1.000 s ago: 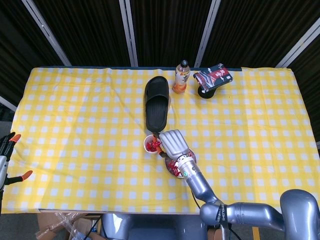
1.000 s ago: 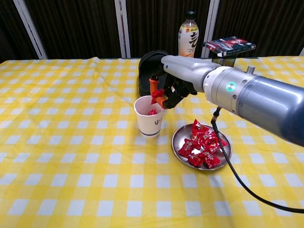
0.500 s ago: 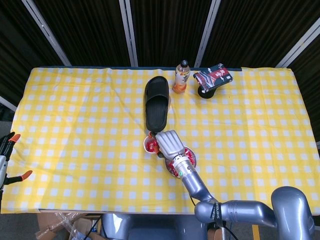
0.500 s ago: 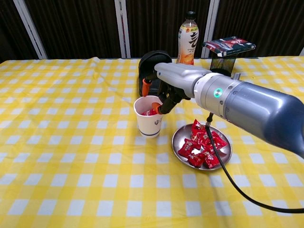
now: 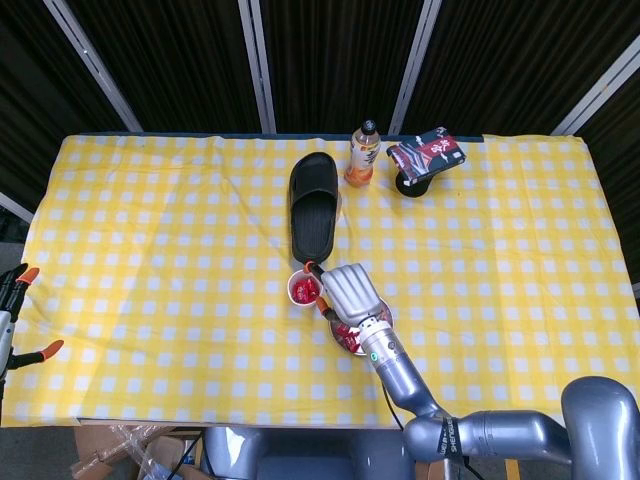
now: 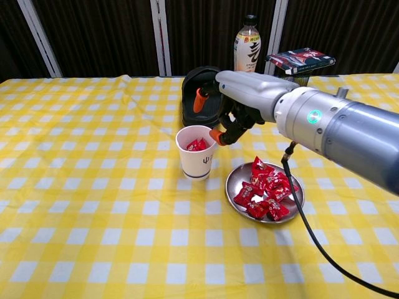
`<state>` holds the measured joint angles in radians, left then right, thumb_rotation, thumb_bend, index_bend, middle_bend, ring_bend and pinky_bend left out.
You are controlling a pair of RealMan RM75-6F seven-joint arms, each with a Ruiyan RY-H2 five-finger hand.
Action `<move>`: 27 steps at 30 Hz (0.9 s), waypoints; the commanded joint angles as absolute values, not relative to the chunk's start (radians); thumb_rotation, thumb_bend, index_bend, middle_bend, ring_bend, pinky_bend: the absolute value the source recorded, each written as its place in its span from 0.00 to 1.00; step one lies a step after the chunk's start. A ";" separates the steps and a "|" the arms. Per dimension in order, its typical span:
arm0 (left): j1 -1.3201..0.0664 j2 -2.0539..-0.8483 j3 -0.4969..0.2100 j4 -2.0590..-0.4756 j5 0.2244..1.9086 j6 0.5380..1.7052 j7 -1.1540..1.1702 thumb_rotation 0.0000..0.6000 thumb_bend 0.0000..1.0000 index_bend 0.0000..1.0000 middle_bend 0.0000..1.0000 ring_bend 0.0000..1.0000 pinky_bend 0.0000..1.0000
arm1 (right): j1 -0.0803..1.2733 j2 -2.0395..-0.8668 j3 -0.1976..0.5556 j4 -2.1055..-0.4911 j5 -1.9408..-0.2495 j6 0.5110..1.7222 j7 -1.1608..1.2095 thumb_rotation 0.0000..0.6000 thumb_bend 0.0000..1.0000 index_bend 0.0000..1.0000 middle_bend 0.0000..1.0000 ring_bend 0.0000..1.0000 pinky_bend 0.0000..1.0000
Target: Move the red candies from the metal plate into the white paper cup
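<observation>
The right hand (image 6: 232,106) hung just above and beside the white paper cup (image 6: 196,152), its orange-tipped fingers (image 6: 200,99) apart, one stretched out over the cup's far rim and another curled down near the cup's right edge, with nothing seen between them. Below the fingertips the cup stood upright and held a few red candies (image 6: 197,145) that lay below its rim. Under the wrist, on the side away from the cup, lay the metal plate (image 6: 234,177) with a heap of red candies (image 6: 267,187) in wrappers, the plate just beside the cup but apart from it. In the head view the same hand (image 5: 348,291) covered part of the plate (image 5: 386,318) and sat just right of the cup (image 5: 303,289). Beyond the fingers lay a black slipper (image 5: 315,205), and further off stood a drink bottle (image 5: 364,154) and a dark stand with a red-and-black packet (image 5: 428,153). The left hand showed only at the left edge of the head view, and the yellow checked tablecloth (image 6: 93,205) spread under everything
</observation>
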<state>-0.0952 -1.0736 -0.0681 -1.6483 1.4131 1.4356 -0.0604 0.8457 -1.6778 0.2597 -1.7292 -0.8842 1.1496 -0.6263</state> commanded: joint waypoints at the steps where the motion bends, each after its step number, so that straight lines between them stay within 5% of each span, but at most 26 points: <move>1: -0.094 -1.076 -0.068 -1.647 1.414 1.439 -0.056 1.00 0.04 0.02 0.00 0.00 0.00 | 0.801 -1.625 0.213 -1.798 -0.918 1.197 -0.637 1.00 0.48 0.29 0.82 0.89 0.85; 13: -0.086 -1.087 -0.065 -1.645 1.438 1.470 -0.039 1.00 0.04 0.02 0.00 0.00 0.00 | 0.681 -1.510 0.051 -1.921 -0.962 1.263 -0.672 1.00 0.48 0.29 0.82 0.89 0.85; 27: -0.080 -1.096 -0.064 -1.635 1.454 1.490 -0.038 1.00 0.04 0.03 0.00 0.00 0.00 | 0.646 -1.533 -0.015 -1.903 -0.980 1.220 -0.696 1.00 0.47 0.36 0.82 0.89 0.85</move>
